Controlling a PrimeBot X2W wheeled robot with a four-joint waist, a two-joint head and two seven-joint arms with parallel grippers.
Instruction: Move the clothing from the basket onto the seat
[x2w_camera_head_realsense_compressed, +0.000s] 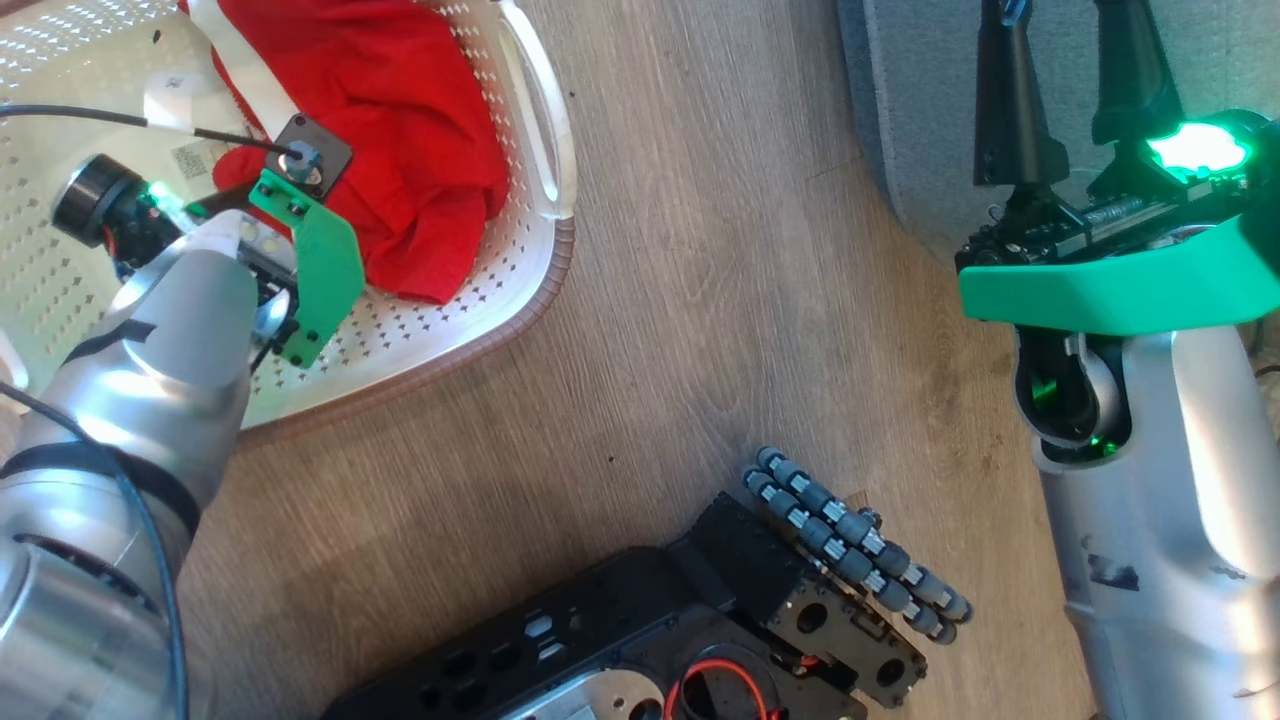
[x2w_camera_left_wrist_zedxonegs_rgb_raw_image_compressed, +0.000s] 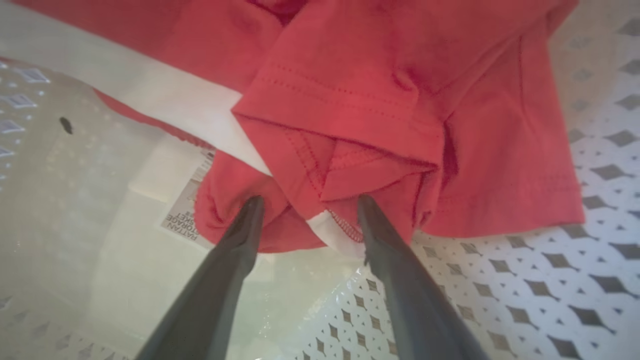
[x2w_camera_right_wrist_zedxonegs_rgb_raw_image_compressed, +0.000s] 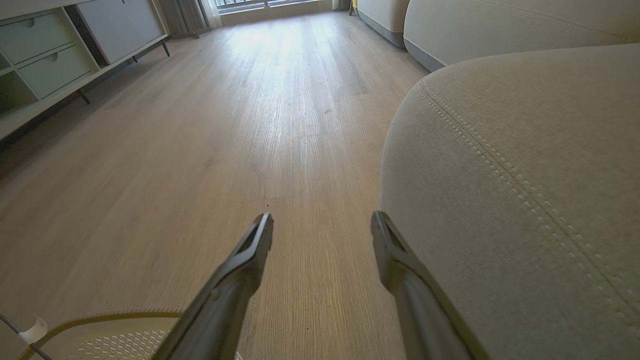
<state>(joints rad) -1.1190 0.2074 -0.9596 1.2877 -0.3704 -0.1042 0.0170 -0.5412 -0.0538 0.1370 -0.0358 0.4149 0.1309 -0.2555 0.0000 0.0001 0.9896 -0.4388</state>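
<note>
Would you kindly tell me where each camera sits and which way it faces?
Head view: on the head, facing down at floor, basket, seat; forearms and base show.
Left wrist view: on that wrist, facing into the basket at the red garment; open left gripper shows.
Right wrist view: on that wrist, facing along the floor past the seat; open right gripper shows.
Shared: head and left wrist both show the red garment.

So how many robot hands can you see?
2. The left gripper is open inside the basket, fingertips at the red clothing. The right gripper is open and empty, over the floor next to the grey seat.
</note>
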